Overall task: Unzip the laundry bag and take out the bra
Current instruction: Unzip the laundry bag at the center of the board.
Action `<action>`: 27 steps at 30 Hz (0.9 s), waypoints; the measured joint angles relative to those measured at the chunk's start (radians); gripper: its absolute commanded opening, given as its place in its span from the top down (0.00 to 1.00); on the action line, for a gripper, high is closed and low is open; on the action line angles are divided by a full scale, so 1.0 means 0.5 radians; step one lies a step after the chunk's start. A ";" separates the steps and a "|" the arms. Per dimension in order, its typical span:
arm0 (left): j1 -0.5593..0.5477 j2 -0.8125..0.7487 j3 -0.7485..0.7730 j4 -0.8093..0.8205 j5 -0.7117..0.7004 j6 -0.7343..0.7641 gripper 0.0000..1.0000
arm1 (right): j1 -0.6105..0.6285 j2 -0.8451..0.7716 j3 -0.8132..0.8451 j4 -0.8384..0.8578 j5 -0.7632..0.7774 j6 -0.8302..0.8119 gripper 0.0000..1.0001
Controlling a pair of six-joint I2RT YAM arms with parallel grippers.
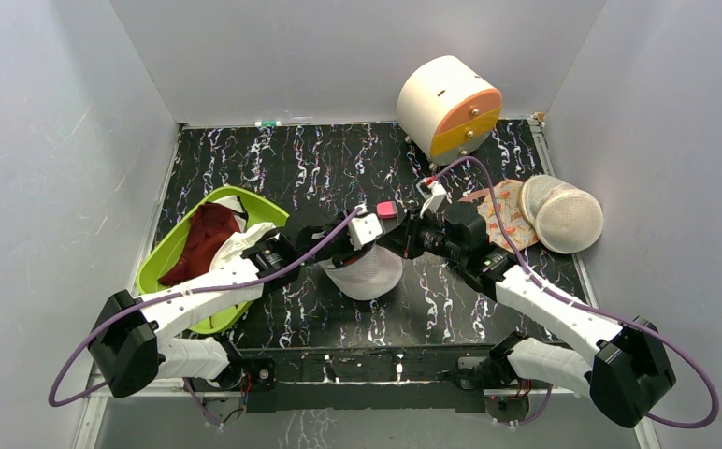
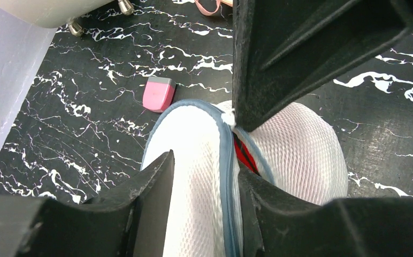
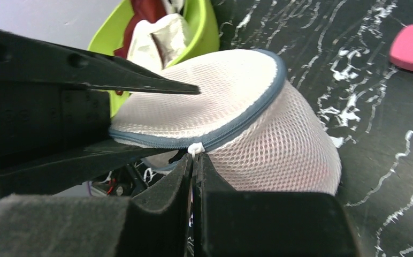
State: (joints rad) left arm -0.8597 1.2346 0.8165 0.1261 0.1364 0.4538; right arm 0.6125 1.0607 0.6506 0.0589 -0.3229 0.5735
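- Two grippers met at the laundry bag (image 1: 368, 276), which was held up above the black marbled table (image 1: 292, 168) between them.
- My right gripper (image 3: 194, 159) had its jaws pressed together on the small white zip pull (image 3: 195, 148). It was pinched right at the fingertips, where it hung from the bag's blue-grey zip rim (image 3: 247, 115).
- My left gripper (image 2: 204, 174) had its jaws spread, astride one mesh half of the bag. The mesh filled the gap between the fingers, and the zip rim ran along the inside of one of them.
- That mesh did not look squashed, and I could not tell whether the left fingers pressed it or only stood against it.
- From the right wrist camera, one left finger (image 3: 113, 72) lay over the top of the bag's dome and the other (image 3: 86, 160) lay under the rim, just beside my right fingertips.
- Just behind the pinched pull, between it and the left jaws, the zip stood parted for a short stretch. A sliver of the red bra (image 2: 243, 155) showed in that slit, and the rest of it was hidden inside the mesh.
- Beyond the left fingertips, apart from the bag, a pink block (image 2: 159, 92) lay flat on the table.
- Past the bag from my right jaws, behind the left gripper, a green tub (image 3: 209, 32) held a dark red garment (image 1: 206, 234) and a pale cloth (image 3: 161, 37).
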 measured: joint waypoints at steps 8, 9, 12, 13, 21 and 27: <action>-0.001 0.000 0.000 -0.002 0.002 -0.003 0.85 | 0.000 0.047 0.043 0.007 -0.146 -0.056 1.00; -0.002 0.000 0.001 -0.006 0.001 -0.006 0.87 | 0.000 0.049 0.057 -0.014 -0.140 -0.074 1.00; -0.015 -0.001 0.004 -0.020 -0.011 -0.001 0.95 | 0.001 0.038 0.083 -0.072 -0.088 -0.129 1.00; -0.021 -0.001 0.004 -0.022 -0.014 0.000 0.99 | 0.002 0.027 0.082 -0.098 -0.069 -0.137 1.00; -0.042 -0.067 0.008 -0.044 -0.021 0.017 1.00 | 0.004 -0.059 0.101 -0.292 0.159 -0.223 1.00; -0.049 -0.166 0.004 -0.007 -0.021 0.017 1.00 | -0.029 -0.038 0.101 -0.328 0.216 -0.188 1.00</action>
State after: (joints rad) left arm -0.8841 1.1519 0.8185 0.1226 0.1257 0.4622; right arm 0.5980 1.0416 0.7010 -0.1051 -0.2150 0.4793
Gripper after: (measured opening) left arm 0.018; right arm 0.009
